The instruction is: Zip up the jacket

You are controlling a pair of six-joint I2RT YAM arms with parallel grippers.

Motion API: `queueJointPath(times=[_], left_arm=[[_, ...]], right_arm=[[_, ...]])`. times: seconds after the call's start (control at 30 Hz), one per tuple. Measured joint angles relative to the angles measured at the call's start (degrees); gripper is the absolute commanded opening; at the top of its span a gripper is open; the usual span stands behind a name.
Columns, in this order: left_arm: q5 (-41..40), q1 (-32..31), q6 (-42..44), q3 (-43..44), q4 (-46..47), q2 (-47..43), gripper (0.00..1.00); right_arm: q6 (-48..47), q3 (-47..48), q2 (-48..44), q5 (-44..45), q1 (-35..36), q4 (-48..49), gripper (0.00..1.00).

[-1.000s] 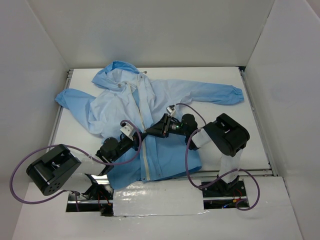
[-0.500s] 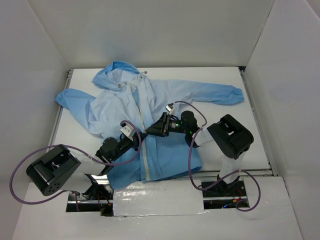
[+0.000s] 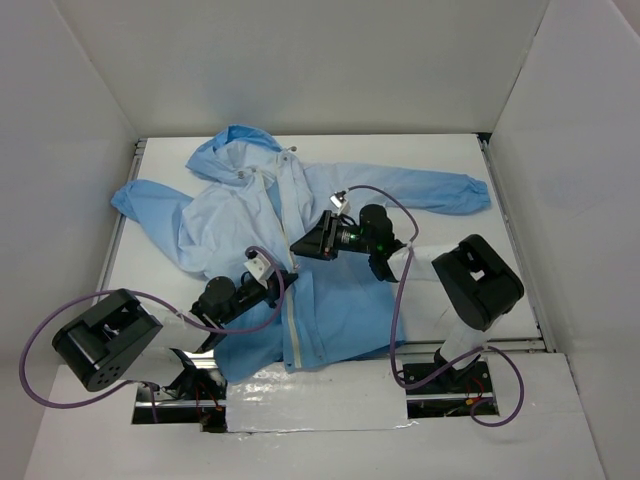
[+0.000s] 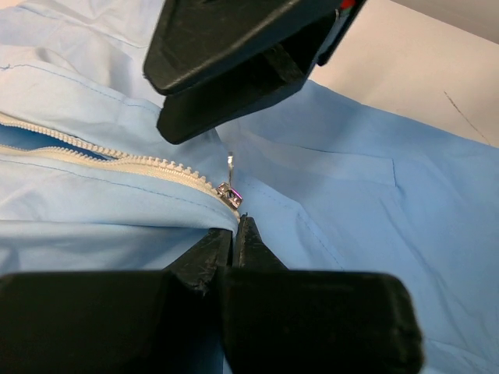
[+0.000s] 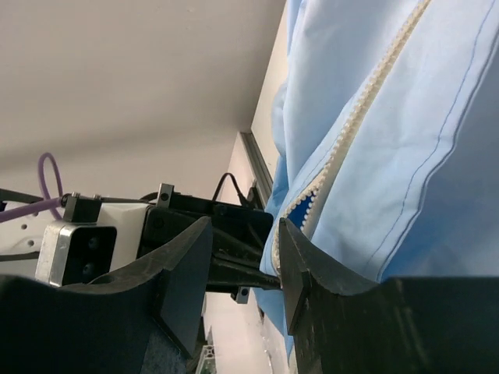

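The light-blue hooded jacket (image 3: pixel 340 195) lies spread on the white table (image 3: pixel 480 270), hood at the far side. Its white zipper (image 3: pixel 291 325) is joined from the hem up to the slider (image 4: pixel 228 191); above that the teeth part. My left gripper (image 3: pixel 283 281) is shut on the jacket's edge just below the slider, as the left wrist view (image 4: pixel 234 234) shows. My right gripper (image 3: pixel 298 246) hovers just beyond the slider with its jaws open. In the right wrist view (image 5: pixel 242 269) the zipper edge (image 5: pixel 351 125) rests against one finger (image 5: pixel 300 269).
White walls enclose the table on three sides. A metal rail (image 3: pixel 128 200) runs along the left edge. Purple cables (image 3: pixel 390 300) loop from both arms over the jacket. The right sleeve (image 3: pixel 440 187) stretches toward the right wall.
My right gripper has moved up and slightly toward the hood along the zipper, its arm stretching out further. The jacket's chest has shifted slightly. The left gripper has stayed near the slider.
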Motion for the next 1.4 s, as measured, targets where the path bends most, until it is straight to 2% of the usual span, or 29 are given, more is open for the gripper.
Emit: queueJointPath(times=[0.57,1.23,1.4], left_arm=[[-1.1,-0.3,-0.5,0.8,0.0,2.6,0.00],[-1.6,-0.3,-0.6,1.4,-0.8,2.6,0.00],[-1.6,-0.3,-0.6,1.7,-1.1,2.6,0.00]], right_arm=[[-9.5,-0.8,-1.8,0.3,1.1,-12.1,0.44],[-6.6,-3.6,-1.4,-3.2,1.7,-7.0,0.42],[-5.2,-4.7,-0.8,-3.7,1.7,-4.6,0.39]])
